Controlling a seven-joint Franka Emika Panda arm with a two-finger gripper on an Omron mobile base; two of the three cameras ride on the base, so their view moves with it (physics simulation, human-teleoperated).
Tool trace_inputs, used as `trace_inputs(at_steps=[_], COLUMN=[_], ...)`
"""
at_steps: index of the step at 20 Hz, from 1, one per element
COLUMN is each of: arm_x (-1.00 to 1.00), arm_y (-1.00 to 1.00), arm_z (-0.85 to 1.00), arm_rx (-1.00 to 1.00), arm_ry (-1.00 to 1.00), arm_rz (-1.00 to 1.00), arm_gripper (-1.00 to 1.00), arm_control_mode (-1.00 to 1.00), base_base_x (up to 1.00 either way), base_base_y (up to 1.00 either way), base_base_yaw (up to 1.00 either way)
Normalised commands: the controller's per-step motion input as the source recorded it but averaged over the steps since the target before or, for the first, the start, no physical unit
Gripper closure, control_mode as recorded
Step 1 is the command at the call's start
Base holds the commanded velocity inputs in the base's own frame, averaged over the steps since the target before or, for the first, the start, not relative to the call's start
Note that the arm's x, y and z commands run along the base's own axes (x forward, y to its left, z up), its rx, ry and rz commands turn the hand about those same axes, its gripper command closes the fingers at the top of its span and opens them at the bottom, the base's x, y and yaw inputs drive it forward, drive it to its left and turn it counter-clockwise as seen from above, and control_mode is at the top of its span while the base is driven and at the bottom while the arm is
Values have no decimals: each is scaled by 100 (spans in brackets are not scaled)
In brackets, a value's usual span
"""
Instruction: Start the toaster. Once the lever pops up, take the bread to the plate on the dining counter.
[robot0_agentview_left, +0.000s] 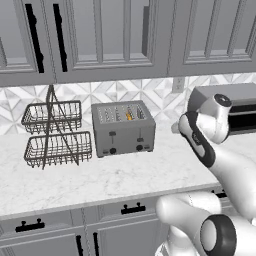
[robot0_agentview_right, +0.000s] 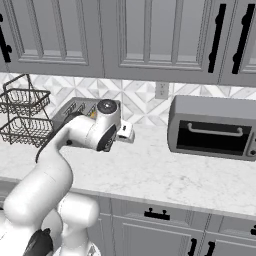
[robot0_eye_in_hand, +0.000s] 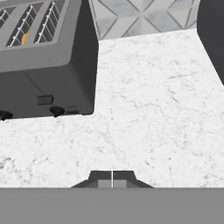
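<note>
The grey four-slot toaster stands on the marble worktop, its two black levers on the front above small dark knobs. The bread sits down in a right-hand slot and shows as a yellow-orange edge. My gripper is shut with nothing between its fingertips. It hovers over bare worktop to the right of the toaster, a short way from its side. In the right base view the gripper hangs between the toaster and the oven-like appliance. The plate and the dining counter are out of view.
A two-tier wire basket rack stands left of the toaster. A wide dark grey toaster oven sits at the right against the tiled wall. Grey wall cabinets hang above, and drawer fronts run below the worktop edge.
</note>
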Motion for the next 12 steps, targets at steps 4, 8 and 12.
trace_inputs(at_steps=[4,8,12], arm_x=[-44,-43,-31], arm_y=[0,5,59], arm_z=[31,41,31], arm_rx=[0,0,0], arm_ry=[0,-6,-15], arm_rz=[-1,-2,-12], arm_gripper=[100,100,100], arm_control_mode=[-100,-100,-100], base_base_x=[0,0,0], base_base_y=[0,0,0], base_base_yaw=[0,0,0])
